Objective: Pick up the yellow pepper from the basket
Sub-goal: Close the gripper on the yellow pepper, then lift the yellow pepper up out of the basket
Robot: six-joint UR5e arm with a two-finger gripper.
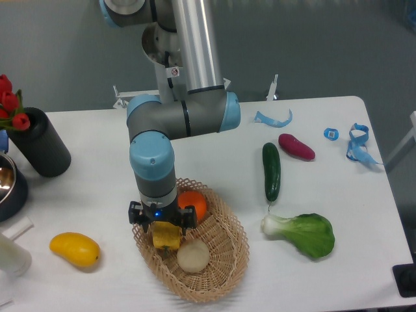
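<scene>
The tan wicker basket (224, 260) sits at the front middle of the table. In it lie the yellow pepper (166, 236), an orange fruit (194, 203) and a pale round onion (194, 255). My gripper (164, 229) points straight down into the left part of the basket, with its fingers on either side of the yellow pepper. The jaws are open around the pepper. The pepper's top is hidden under the gripper body, and it still sits low in the basket.
A yellow mango (75, 249) lies at the front left. A cucumber (271, 171), a purple sweet potato (296, 146) and a bok choy (305, 233) lie to the right. A black vase with red tulips (40, 143) and a metal bowl (8, 185) stand at left.
</scene>
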